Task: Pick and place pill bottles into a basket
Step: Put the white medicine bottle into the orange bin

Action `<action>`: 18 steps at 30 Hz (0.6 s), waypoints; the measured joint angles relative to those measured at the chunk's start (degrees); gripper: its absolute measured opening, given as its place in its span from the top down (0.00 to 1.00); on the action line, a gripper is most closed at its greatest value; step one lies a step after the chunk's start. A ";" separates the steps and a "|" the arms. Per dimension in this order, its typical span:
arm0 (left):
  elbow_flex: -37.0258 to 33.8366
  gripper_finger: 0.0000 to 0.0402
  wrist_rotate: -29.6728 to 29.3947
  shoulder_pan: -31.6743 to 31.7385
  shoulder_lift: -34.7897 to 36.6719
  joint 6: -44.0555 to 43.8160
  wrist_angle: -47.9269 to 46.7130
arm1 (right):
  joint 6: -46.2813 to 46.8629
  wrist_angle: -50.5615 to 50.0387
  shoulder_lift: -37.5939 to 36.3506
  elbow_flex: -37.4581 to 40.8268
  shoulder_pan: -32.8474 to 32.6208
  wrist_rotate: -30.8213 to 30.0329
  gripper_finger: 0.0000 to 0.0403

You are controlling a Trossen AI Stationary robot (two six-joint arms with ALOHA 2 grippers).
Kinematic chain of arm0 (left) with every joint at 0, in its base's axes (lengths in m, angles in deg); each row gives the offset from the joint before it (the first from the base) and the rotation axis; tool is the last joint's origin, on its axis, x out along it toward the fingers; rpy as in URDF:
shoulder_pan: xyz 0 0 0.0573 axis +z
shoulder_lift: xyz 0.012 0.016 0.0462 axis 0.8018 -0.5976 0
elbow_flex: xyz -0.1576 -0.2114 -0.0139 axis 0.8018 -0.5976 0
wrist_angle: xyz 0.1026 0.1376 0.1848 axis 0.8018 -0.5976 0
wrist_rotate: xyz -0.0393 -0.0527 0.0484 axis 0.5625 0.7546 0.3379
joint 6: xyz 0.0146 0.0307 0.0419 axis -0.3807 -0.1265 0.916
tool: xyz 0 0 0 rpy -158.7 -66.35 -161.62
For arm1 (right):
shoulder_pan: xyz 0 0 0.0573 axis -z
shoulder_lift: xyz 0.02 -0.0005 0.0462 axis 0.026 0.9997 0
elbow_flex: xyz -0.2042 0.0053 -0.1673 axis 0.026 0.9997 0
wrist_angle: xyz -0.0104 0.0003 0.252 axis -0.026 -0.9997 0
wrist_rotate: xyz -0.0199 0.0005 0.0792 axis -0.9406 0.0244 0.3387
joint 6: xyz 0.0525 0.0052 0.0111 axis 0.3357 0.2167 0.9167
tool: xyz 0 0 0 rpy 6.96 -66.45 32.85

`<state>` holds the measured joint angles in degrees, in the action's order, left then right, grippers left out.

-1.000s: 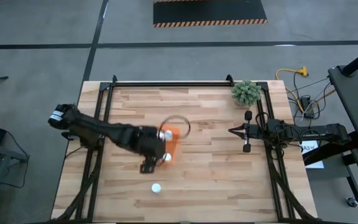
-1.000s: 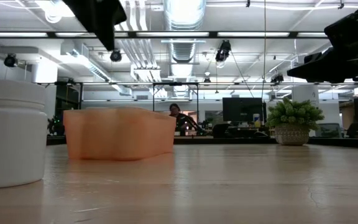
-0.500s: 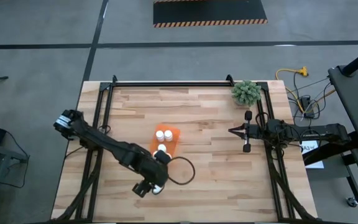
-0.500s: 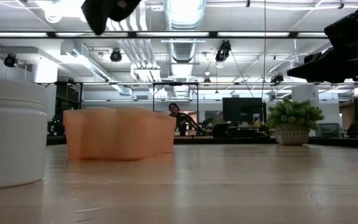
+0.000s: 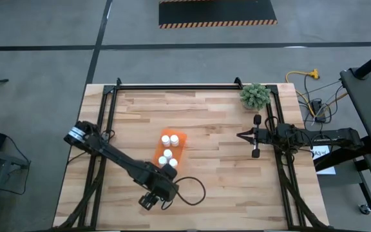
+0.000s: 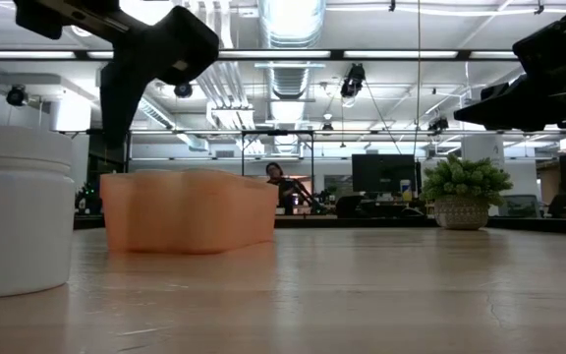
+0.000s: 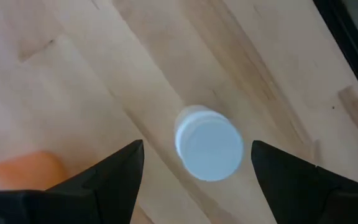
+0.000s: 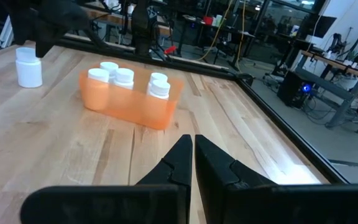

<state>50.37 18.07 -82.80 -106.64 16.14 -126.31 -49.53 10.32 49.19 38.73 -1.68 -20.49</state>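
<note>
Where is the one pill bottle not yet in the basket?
The loose pill bottle stands on the table's near edge, directly under the open left gripper, just nearer than the basket.

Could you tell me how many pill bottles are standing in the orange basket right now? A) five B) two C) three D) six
A: the right wrist view shows five white-capped bottles in the basket, and the high view shows five caps there too, while one more bottle stands outside on the table.
</note>
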 joint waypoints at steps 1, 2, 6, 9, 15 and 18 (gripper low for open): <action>0.00 0.31 0.00 -0.26 -0.07 -0.01 0.00 | -0.01 0.00 0.00 0.00 -0.01 0.00 0.98; 0.00 0.31 0.00 -0.40 -0.07 -0.03 0.03 | 0.00 0.00 0.00 0.00 -0.02 0.00 0.98; -0.30 0.31 -0.33 -0.74 -0.05 -0.13 1.53 | 0.00 0.00 0.00 0.00 0.01 0.00 0.98; -0.37 0.31 -0.40 -0.83 -0.05 -0.15 1.95 | 0.00 0.00 0.00 0.00 0.00 0.00 0.98; -0.50 0.31 -0.56 -0.89 -0.34 -1.53 1.98 | -0.02 0.00 0.02 0.00 0.00 0.00 0.98; -0.53 0.31 -0.55 -1.00 -0.35 -1.57 1.97 | -0.01 0.00 0.02 0.00 -0.02 0.00 0.98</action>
<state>49.84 17.53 -83.80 -106.99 14.56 -124.34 -49.54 10.32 49.22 38.73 -1.70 -20.49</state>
